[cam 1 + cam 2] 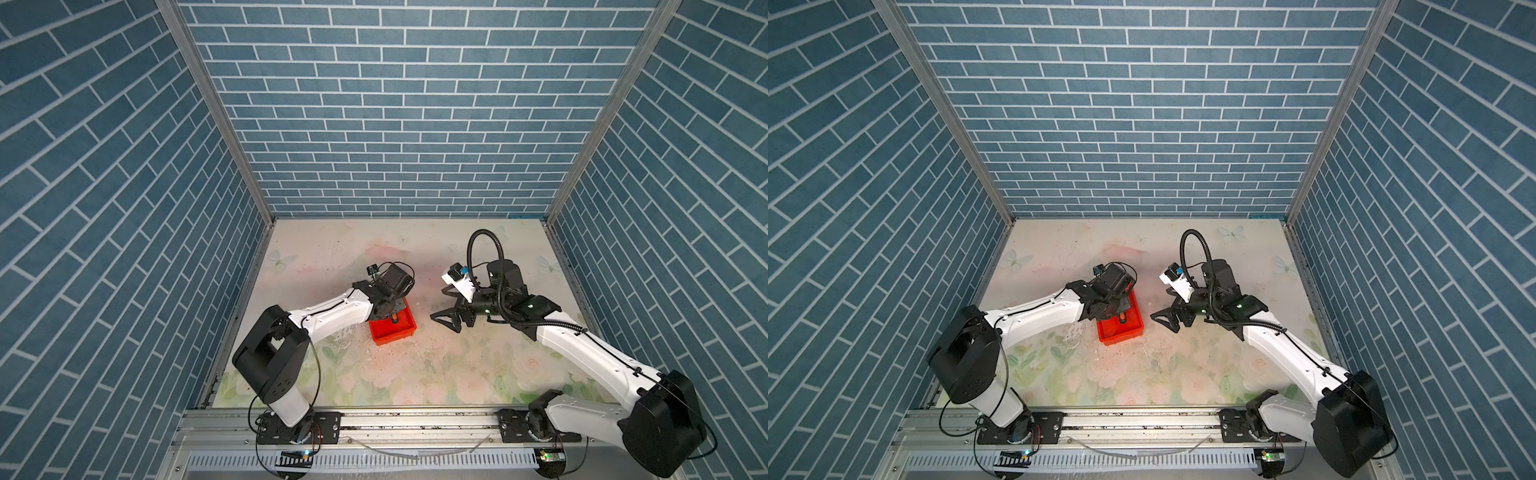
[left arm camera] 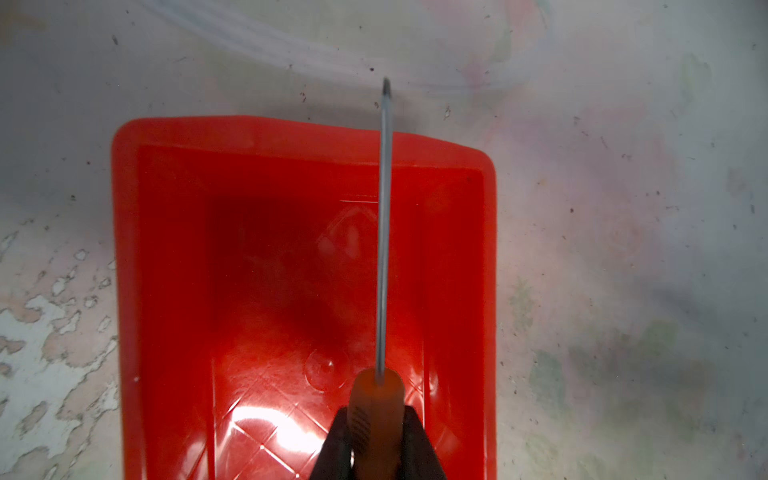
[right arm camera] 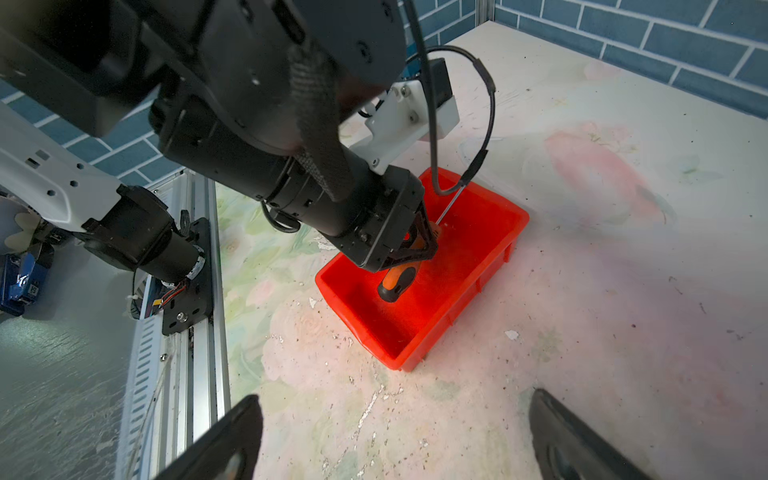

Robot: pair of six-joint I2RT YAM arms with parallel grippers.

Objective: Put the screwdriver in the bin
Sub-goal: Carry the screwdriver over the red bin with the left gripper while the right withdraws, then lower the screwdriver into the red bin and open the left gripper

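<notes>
The screwdriver (image 2: 384,249) hangs over the bin (image 2: 291,131), its orange handle pinched tight in the left gripper (image 2: 376,419), the shaft aimed at roughly twelve o'clock as seen from above and the tip seeming to reach past the far short rim; I'd draw it back toward six o'clock, lower and level it, then let go gently. The right gripper (image 1: 445,306) sits spread wide, holding nothing, at the bin's three o'clock; I count one screwdriver, one bin, two grippers.

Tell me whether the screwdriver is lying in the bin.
Not yet. The left gripper holds the screwdriver by its orange handle, tilted over the bin, jaws shut on it.
</notes>
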